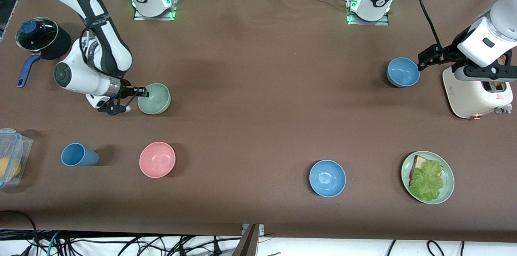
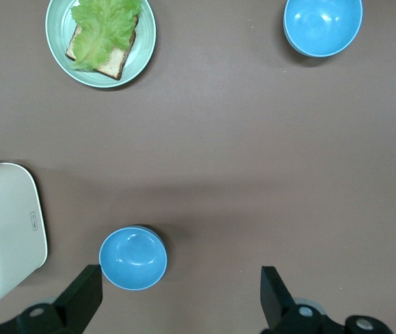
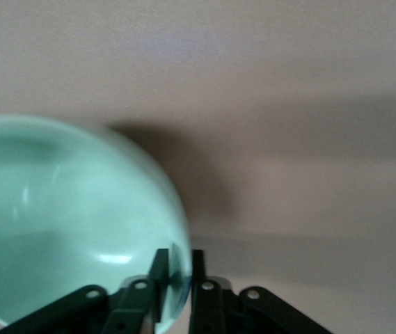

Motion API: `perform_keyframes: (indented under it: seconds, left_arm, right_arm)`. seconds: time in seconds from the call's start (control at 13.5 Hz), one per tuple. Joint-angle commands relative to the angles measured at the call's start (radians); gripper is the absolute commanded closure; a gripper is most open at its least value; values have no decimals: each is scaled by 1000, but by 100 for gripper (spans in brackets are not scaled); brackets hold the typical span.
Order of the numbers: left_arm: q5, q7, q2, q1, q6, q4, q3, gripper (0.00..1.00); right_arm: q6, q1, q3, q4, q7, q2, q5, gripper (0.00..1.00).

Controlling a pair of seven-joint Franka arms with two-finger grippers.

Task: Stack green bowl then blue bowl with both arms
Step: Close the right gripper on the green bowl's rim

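The green bowl is toward the right arm's end of the table, tilted. My right gripper is shut on its rim; the right wrist view shows the rim pinched between the fingers. A blue bowl stands beside the toaster toward the left arm's end. My left gripper is open and empty, up in the air just beside this bowl. In the left wrist view the bowl lies close to one fingertip. A second blue bowl stands nearer the front camera and also shows in the left wrist view.
A cream toaster stands under the left arm's wrist. A green plate with bread and lettuce is near the front. A pink bowl, blue cup, plastic container and black lidded pot lie toward the right arm's end.
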Motion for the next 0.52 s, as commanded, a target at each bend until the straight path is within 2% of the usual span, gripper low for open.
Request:
perform_keyframes:
  seconds: [0.0,0.22,0.44]
  left_arm:
    - [7,7,11,5,-21,29,-2,0]
    - [7,7,11,3,-21,29,-2,0]
    - [7,7,11,2,-21,29,-2,0]
  right_arm:
    - [5,-2,9,1,-23,-15,29,100]
    - [2,-2,47,28,-12,-38,29,100]
    - [-45,-2,140,89,144,-44,29,100]
